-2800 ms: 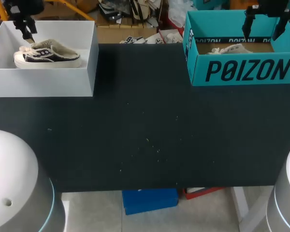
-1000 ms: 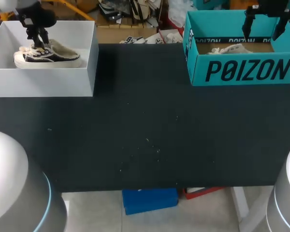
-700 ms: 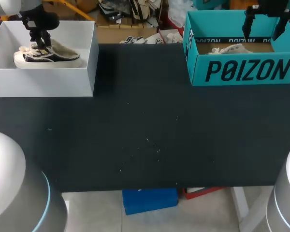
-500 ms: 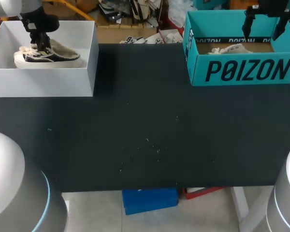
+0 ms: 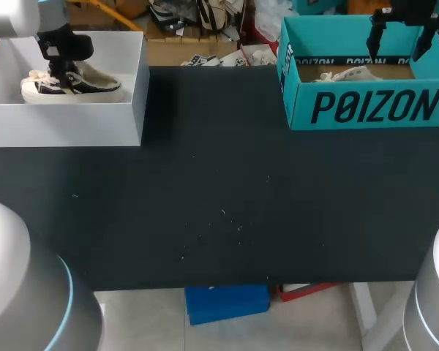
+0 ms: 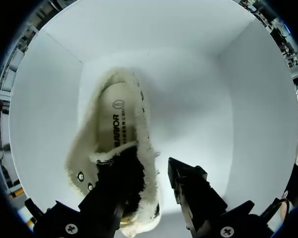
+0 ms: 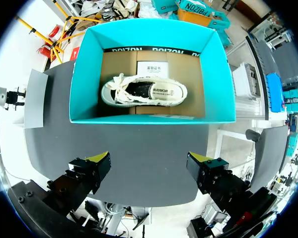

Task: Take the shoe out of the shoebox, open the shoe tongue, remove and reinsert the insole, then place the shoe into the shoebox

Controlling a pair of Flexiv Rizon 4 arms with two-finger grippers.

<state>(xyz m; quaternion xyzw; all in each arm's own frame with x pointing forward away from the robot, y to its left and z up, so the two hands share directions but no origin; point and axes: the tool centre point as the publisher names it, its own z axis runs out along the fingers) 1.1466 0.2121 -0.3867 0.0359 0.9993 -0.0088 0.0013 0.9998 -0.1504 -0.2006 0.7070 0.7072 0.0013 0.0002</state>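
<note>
One side of shoe [image 6: 114, 130] between open left jaws; teal box [image 7: 87, 74] ahead of open right jaws.

Head view: fixed, high, behind robot, facing down and forward over whole dark table [image 5: 219, 205]. White box [image 5: 66, 124] far left, teal box [image 5: 366, 110] far right, both small.

Left wrist view: straight down into white box, very near. Fleece-lined shoe [image 6: 114, 129] fills middle, box walls fill rest.

Right wrist view: higher, steeply down. Takes in whole teal box, laced shoe [image 7: 144, 92] inside, table strip nearer.

Shared: head and left wrist, white box with fleece-lined shoe; head and right wrist, teal box with laced shoe.
</note>
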